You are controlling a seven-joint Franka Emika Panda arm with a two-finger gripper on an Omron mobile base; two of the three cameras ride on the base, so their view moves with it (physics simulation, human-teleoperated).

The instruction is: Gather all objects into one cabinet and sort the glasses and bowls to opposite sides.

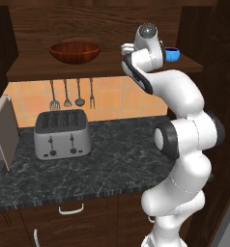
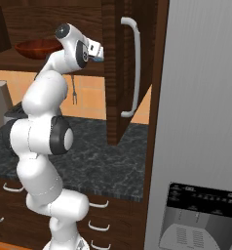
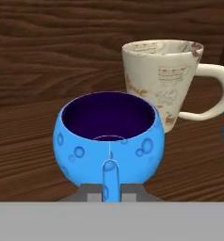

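On the long wooden shelf board (image 1: pixel 49 72) of the dark brown wood-grain cabinet, a small squat bright-blue round vessel (image 3: pixel 108 139) with a dark purple inside stands right before the camera on the hand, and whether the gripper's fingers are apart or closed cannot be told. A cream mug with a handle (image 3: pixel 165 80) stands just behind it to the right, while the wide glossy reddish-brown bowl (image 1: pixel 74 51) sits well apart at the shelf's left end
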